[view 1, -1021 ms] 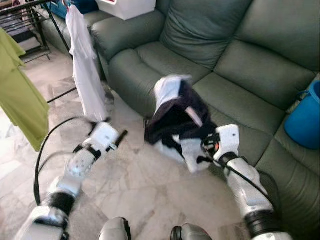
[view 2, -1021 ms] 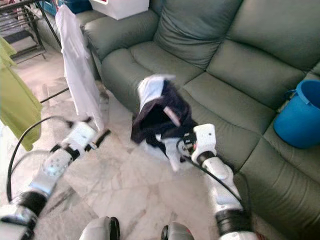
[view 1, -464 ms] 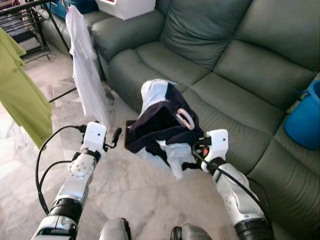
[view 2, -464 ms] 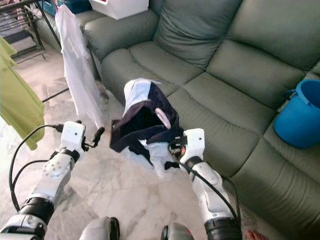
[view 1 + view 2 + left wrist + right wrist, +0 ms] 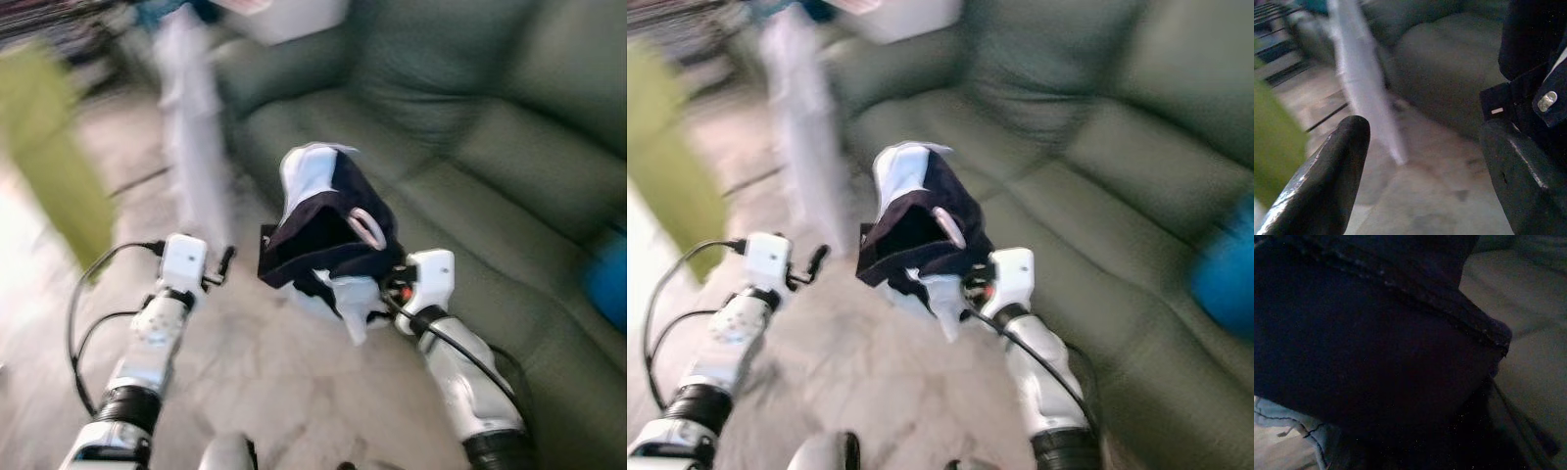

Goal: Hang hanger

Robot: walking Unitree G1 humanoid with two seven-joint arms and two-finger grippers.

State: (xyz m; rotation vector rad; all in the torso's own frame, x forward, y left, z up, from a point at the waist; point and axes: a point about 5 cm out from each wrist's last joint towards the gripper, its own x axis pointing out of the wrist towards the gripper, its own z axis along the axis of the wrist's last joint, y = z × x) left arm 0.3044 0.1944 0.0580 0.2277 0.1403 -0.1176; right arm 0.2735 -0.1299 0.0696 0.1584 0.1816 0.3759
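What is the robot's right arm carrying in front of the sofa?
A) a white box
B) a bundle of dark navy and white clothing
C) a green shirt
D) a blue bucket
B: the right gripper holds up a dark navy and white garment bunched above the floor, in front of the green sofa.

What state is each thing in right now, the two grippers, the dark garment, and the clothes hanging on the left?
Left gripper: open, empty, raised beside the garment.
Right gripper: buried in the cloth, fingers hidden.
Dark and white garment: bunched, held up off the floor at the right gripper, in front of the sofa.
White garment: hanging, blurred.
Green garment: hanging, blurred.
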